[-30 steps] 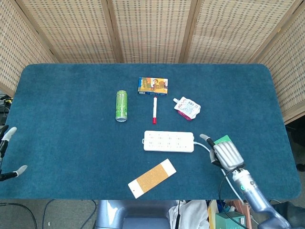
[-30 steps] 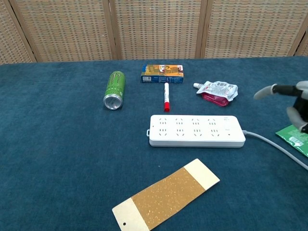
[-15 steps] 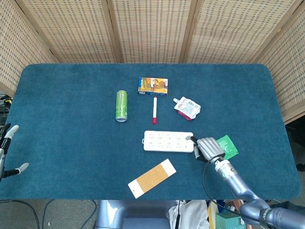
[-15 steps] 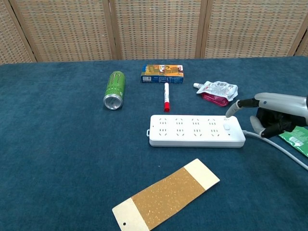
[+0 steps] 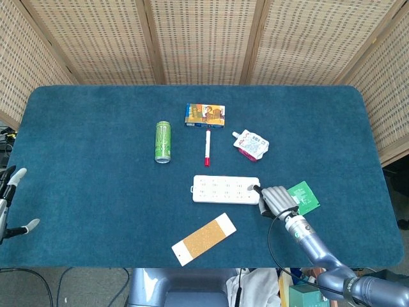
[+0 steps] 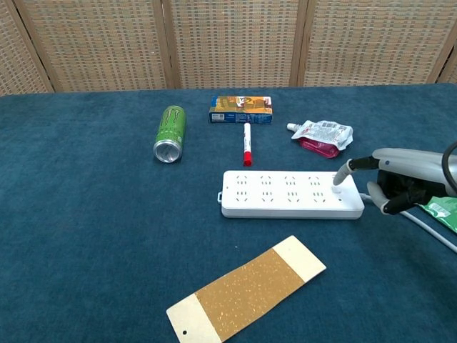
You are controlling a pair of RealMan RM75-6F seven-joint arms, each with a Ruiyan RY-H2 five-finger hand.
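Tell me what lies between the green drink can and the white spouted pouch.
In the head view, a red-capped white marker lies between the green can and the pouch.

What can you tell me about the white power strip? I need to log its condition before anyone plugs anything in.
The power strip is a long, flat, white plastic block with rounded corners, lying face up on the blue table, lengthwise left to right. Its top shows two rows of sockets, all empty, and a switch at the right end. A pale cable leaves that end toward the right. The right hand sits beside that end, with one fingertip extended onto the switch area. No damage shows.
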